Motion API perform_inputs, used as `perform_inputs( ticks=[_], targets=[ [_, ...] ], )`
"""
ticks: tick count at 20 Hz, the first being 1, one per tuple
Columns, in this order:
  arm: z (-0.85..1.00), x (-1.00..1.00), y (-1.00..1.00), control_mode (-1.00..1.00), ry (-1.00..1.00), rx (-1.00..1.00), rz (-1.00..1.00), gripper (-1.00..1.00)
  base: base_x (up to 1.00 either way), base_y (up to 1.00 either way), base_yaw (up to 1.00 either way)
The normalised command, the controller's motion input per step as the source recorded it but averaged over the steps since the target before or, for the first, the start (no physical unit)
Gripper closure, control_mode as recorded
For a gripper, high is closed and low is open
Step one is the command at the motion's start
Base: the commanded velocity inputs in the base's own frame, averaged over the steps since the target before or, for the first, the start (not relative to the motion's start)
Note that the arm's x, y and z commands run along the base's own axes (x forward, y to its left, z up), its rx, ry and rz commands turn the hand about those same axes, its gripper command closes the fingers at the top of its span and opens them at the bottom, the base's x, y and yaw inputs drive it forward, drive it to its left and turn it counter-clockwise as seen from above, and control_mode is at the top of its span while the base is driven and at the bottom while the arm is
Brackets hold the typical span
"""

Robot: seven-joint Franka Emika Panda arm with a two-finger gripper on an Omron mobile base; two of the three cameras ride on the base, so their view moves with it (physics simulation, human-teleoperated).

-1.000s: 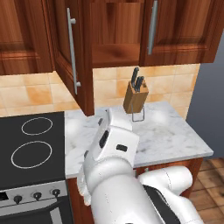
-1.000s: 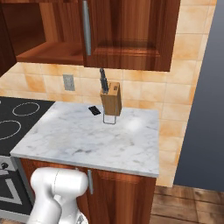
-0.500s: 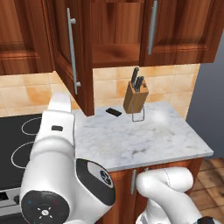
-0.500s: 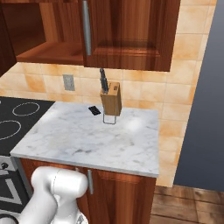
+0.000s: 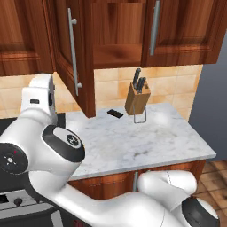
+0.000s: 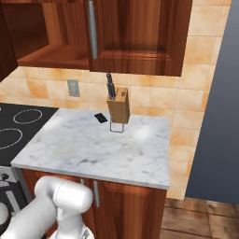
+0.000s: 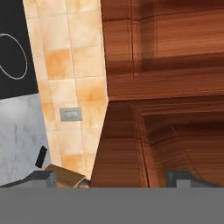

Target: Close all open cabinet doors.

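Door [image 5: 73, 57] is the thing here: the open upper cabinet door hangs out over the bench edge-on to the left base camera, its long silver handle [image 5: 73, 51] facing about 9 o'clock, with the bare cabinet interior [image 5: 117, 40] exposed just to its right. The neighbouring door [image 5: 177, 31] at about 1 o'clock looks shut already, handle [image 5: 154, 27] and all. In the hand view the camera is rolled and I'm looking at wood grain of a raised panel [image 7: 175, 131] very near the lens, so the gripper [image 7: 111, 178] seems close to a door face; only the two tips peek up at the bottom, set wide apart with nothing between them as far as I can see. Below sits the marble bench [image 5: 146, 142] with a knife block [image 5: 137, 96] and a small dark flat thing [image 5: 115, 113] beside it, stove top [image 6: 18, 126] off at 9 o'clock in the right base view. My worry: the big white arm [image 5: 48, 150] is folded up right under the door, so a sloppy swing could clip the door's lower edge, or the push could land too close to the hinge and just skid along the glossy wood. A wide sweep might also knock the knife block over.
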Motion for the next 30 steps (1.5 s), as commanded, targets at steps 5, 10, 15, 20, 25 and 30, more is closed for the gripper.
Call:
perform_inputs(
  ticks=[5,10,15,20,25,30],
  targets=[
    [0.00,0.59,0.14,-1.00,0.02,-0.14,-0.23,-1.00,0.00,0.00,0.00],
    [0.10,0.29,0.01,-1.00,0.02,-0.13,-0.26,-1.00,0.00,0.00,0.00],
    [0.12,0.00,-0.12,-1.00,0.01,-0.11,-0.20,-1.00,0.00,0.00,0.00],
    [0.04,0.01,-0.35,-1.00,0.02,-0.08,-0.14,-1.00,0.00,0.00,0.00],
    [0.01,0.18,-0.51,-1.00,0.07,-0.02,-0.08,-1.00,0.00,0.00,0.00],
    [0.00,0.14,-0.61,-1.00,0.05,-0.02,-0.01,-1.00,0.00,0.00,0.00]
  ],
)
